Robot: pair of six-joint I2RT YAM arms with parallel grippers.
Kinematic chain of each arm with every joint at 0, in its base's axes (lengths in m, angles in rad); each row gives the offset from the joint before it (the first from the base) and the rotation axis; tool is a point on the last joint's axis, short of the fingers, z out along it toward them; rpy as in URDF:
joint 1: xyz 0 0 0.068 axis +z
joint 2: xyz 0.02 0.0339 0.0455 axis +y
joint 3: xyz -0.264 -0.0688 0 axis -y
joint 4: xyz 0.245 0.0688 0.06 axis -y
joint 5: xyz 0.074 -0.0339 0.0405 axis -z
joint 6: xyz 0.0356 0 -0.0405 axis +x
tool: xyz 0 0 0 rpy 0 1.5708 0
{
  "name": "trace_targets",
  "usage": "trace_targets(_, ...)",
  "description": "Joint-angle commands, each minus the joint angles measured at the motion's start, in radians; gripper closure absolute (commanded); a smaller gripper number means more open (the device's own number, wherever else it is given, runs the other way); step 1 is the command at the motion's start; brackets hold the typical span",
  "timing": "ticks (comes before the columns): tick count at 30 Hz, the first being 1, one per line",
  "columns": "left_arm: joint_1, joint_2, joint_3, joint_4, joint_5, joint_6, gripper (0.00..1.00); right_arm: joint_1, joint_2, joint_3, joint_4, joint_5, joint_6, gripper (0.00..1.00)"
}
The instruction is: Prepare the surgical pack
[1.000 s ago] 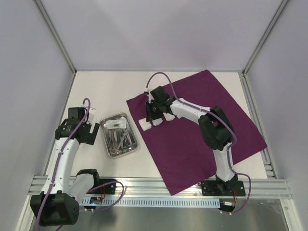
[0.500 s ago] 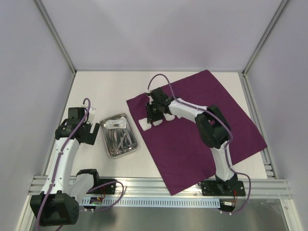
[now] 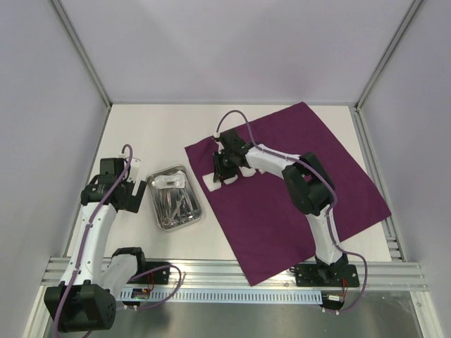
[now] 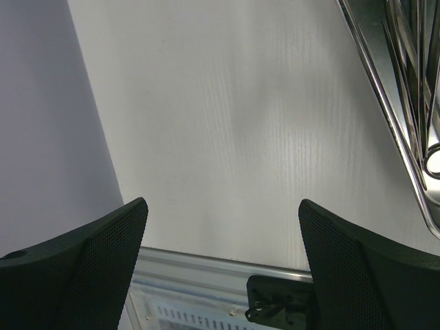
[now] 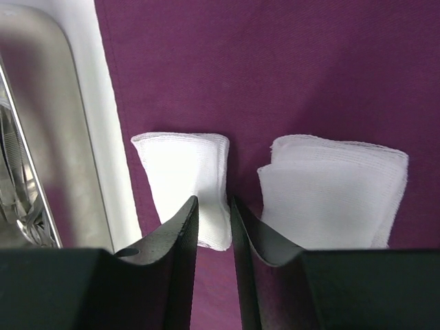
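Purple cloth [image 3: 268,222] — right arm [image 3: 271,159] outstretched, right pincer [image 5: 214,208] closing on gauze pad [image 5: 179,172]; left pincer [image 4: 220,223] apart.

The steel tray [image 4: 392,89] runs off the left wrist view's right edge, its instruments [image 4: 412,41] blurred and cut short. The right tool [image 5: 213,201] hides the near edge of one gauze pad [image 5: 179,168].

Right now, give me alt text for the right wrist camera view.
The right hand is closing on the edge of a white gauze pad lying on the purple cloth. A second pad lies right of it, and a steel tray shows at left.
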Motion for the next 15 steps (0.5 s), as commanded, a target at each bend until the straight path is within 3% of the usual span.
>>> trace_targets(1,-0.004,-0.02,-0.003,0.008,0.007,0.018,0.0,0.016,0.017,-0.004,0.028,-0.058,0.033,0.74)
trace_targets(5,-0.002,-0.021,-0.003,0.008,0.007,0.018,0.0,0.016,0.015,-0.001,0.042,-0.066,0.047,0.75)
trace_targets(12,-0.004,-0.025,-0.003,0.004,0.007,0.018,0.0,0.016,0.03,0.006,0.038,-0.071,0.061,0.97)
trace_targets(15,-0.001,-0.024,-0.004,0.005,0.007,0.021,0.0,0.016,0.018,0.004,0.033,-0.072,0.059,1.0)
